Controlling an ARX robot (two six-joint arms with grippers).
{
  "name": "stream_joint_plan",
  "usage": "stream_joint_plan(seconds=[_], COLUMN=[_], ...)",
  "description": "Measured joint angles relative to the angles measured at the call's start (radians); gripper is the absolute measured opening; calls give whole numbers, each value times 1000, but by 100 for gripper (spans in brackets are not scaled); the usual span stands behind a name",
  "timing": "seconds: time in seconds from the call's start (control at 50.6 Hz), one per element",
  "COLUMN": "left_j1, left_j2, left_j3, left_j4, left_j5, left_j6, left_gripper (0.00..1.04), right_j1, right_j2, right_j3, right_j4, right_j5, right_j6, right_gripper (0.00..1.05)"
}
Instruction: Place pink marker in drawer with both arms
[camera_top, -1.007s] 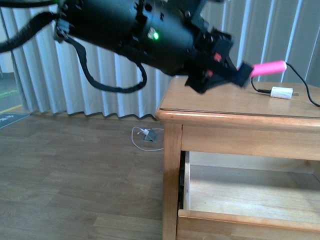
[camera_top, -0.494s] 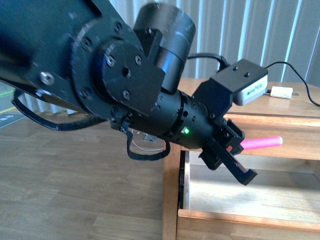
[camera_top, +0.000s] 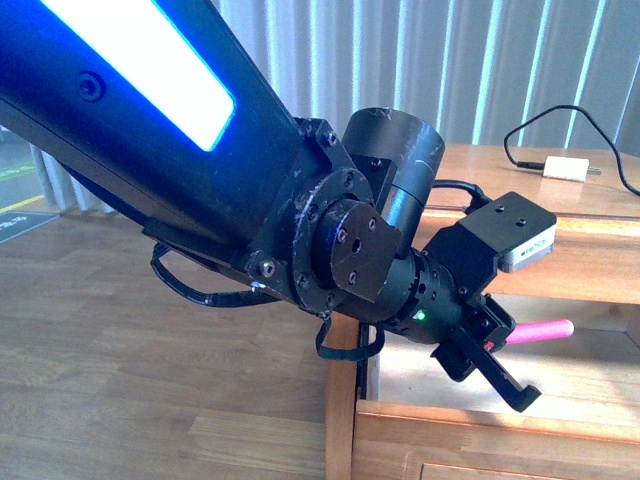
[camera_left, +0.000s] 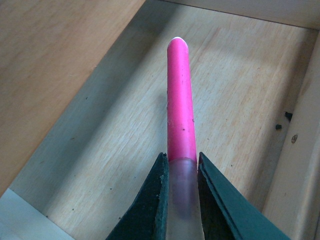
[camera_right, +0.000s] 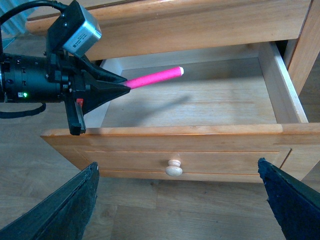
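Marker (camera_top: 540, 331) lowered further into open drawer (camera_right: 200, 131), clamped in left gripper (camera_top: 497, 350), right gripper (camera_right: 177, 165) held wide open.

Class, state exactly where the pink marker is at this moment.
The pink marker is clamped in the left gripper, hanging in the air inside the open drawer, towards its left side.

The honey-coloured wooden surface (camera_top: 600, 198) carries one thing: a white charger plug (camera_top: 566, 168), lying flat. Its black cable (camera_top: 507, 140) loops beside the plug. Well below the plug, the drawer (camera_top: 480, 422) stands pulled out, over the plank floor (camera_top: 120, 380).
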Motion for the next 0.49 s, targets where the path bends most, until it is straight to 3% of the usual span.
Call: stream_joint_plan(seconds=[0.138,0.415,0.494], left_j1=[-2,12,22], left_j2=[3,-166,-241], left_j3=[0,-159,-208], left_j4=[29,200,226], left_j5=[-13,-203,-242], left_j6=[-16,-104,-141], left_gripper=[37,94,101], right_j1=[0,0,0], right_j2=[0,0,0], right_j3=[0,0,0], right_j4=[0,0,0], right_j5=[0,0,0], right_j6=[0,0,0], right_gripper=[96,96,96])
